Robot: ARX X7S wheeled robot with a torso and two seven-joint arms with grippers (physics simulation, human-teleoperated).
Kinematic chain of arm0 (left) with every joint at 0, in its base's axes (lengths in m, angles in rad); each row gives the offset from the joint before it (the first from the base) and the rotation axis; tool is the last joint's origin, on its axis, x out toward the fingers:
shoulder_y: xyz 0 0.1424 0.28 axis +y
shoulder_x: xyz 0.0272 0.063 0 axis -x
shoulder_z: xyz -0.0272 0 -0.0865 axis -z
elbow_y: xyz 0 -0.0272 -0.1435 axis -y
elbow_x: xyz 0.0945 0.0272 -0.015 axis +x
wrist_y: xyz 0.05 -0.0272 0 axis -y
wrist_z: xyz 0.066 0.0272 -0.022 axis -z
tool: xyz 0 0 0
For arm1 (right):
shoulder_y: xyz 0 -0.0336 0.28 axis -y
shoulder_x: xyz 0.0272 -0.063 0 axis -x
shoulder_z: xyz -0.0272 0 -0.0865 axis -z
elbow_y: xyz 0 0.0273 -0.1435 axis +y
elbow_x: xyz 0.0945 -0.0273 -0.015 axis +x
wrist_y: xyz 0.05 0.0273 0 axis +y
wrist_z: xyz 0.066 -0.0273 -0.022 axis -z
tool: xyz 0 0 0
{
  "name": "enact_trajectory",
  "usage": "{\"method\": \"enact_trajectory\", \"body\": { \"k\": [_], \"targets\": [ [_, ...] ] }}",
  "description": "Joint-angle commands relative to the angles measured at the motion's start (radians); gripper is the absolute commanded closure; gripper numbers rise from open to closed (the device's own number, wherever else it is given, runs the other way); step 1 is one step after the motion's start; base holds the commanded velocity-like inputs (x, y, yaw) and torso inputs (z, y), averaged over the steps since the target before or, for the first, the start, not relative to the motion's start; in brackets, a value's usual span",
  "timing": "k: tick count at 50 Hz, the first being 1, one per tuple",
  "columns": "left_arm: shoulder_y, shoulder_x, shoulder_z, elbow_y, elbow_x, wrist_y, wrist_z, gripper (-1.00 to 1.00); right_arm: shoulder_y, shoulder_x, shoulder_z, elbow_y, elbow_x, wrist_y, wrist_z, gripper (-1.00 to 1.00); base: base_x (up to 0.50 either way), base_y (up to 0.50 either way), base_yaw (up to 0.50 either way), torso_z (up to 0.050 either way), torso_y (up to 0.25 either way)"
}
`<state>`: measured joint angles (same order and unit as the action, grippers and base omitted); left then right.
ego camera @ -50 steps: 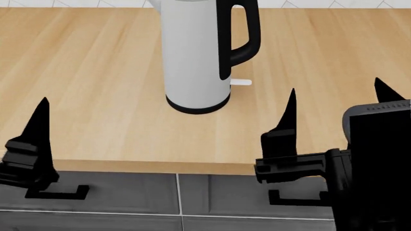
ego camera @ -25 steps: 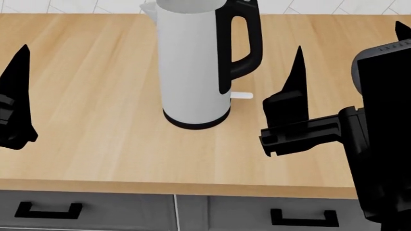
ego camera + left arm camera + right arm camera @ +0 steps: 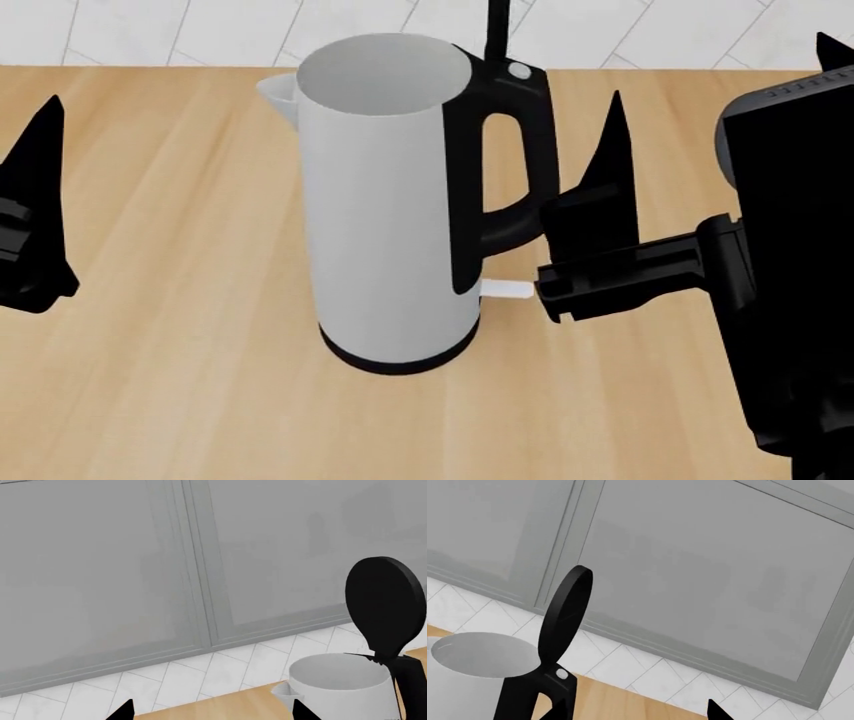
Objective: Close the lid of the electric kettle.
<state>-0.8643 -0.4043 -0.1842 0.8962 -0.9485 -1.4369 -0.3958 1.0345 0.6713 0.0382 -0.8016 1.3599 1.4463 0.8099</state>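
Our right gripper (image 3: pixel 714 120) stands wide open and empty just right of the electric kettle (image 3: pixel 394 210); our left gripper (image 3: pixel 210 710) is spread too. Its lid (image 3: pixel 385 611) stands upright.

Head view crops the lid (image 3: pixel 499 25) to a thin stalk; my right claw (image 3: pixel 721 110) runs off frame.

Three cameras, one kettle in common

The head view looks steeply down on the tabletop (image 3: pixel 160 330) from close by, the kettle (image 3: pixel 387 220) at centre. Both wrist views sit just above the kettle's rim, facing outward and up toward the grey cabinets (image 3: pixel 100 570) and tiled wall (image 3: pixel 647 672). All three share the kettle's open mouth and raised lid (image 3: pixel 385 611).
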Motion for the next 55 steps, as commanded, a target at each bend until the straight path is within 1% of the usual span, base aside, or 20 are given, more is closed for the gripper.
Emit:
{"method": "enact_trajectory", "body": {
  "k": [1, 16, 21, 24, 27, 30, 32, 34, 36, 41, 51, 55],
  "targets": [
    [0.003, -0.01, 0.009, -0.007, -0.015, 0.014, -0.012, -1.0, 0.01, 0.015, -0.02, 0.004, 0.013, -0.014, 0.013, -1.0, 0.38, 0.0, 0.0, 0.0, 0.0],
    [0.008, -0.023, 0.007, -0.013, -0.037, 0.028, -0.029, -1.0, -0.026, 0.044, -0.002, 0.002, 0.023, -0.048, 0.028, -1.0, 0.38, 0.0, 0.0, 0.0, 0.001],
    [0.007, -0.028, -0.004, -0.011, -0.053, 0.023, -0.04, -1.0, -0.078, 0.058, 0.016, 0.005, -0.001, -0.066, 0.036, -1.0, 0.25, 0.0, 0.0, 0.0, 0.0],
    [0.014, -0.03, -0.002, -0.01, -0.054, 0.031, -0.042, -1.0, -0.122, 0.06, -0.026, 0.018, -0.096, -0.1, -0.022, -1.0, 0.0, 0.0, 0.0, 0.0, 0.004],
    [0.041, -0.037, -0.004, 0.002, -0.05, 0.048, -0.041, -1.0, -0.165, 0.068, -0.053, 0.056, -0.202, -0.176, -0.1, -1.0, 0.0, 0.0, 0.0, 0.0, 0.0],
    [0.046, -0.041, -0.035, 0.016, -0.077, 0.042, -0.051, -1.0, -0.162, 0.071, -0.084, 0.111, -0.269, -0.218, -0.147, -1.0, 0.0, 0.0, 0.0, 0.0, 0.0],
    [0.057, -0.045, -0.033, 0.022, -0.074, 0.051, -0.054, -1.0, -0.167, 0.07, -0.098, 0.141, -0.297, -0.24, -0.169, -1.0, 0.0, 0.0, 0.0, 0.0, 0.0],
    [0.066, -0.053, -0.015, 0.027, -0.059, 0.063, -0.052, -1.0, -0.147, 0.064, -0.137, 0.183, -0.335, -0.256, -0.199, -1.0, 0.0, 0.0, 0.0, 0.0, 0.0],
    [0.07, -0.058, -0.009, 0.025, -0.053, 0.069, -0.054, -1.0, -0.088, 0.053, -0.186, 0.243, -0.365, -0.255, -0.234, -1.0, 0.0, 0.0, 0.0, 0.0, 0.0],
    [0.088, -0.066, 0.013, 0.014, -0.031, 0.094, -0.05, -1.0, 0.0, 0.037, -0.265, 0.332, -0.407, -0.257, -0.3, -1.0, 0.0, 0.0, 0.0, 0.0, 0.0],
    [0.106, -0.074, 0.02, 0.003, -0.026, 0.115, -0.05, -1.0, 0.106, 0.03, -0.331, 0.432, -0.453, -0.258, -0.362, -1.0, 0.0, 0.0, 0.0, 0.0, 0.0],
    [0.117, -0.079, 0.026, -0.001, -0.017, 0.127, -0.048, -1.0, 0.154, 0.027, -0.333, 0.421, -0.429, -0.221, -0.363, -1.0, 0.0, 0.0, 0.0, 0.0, 0.0]
  ]
}}
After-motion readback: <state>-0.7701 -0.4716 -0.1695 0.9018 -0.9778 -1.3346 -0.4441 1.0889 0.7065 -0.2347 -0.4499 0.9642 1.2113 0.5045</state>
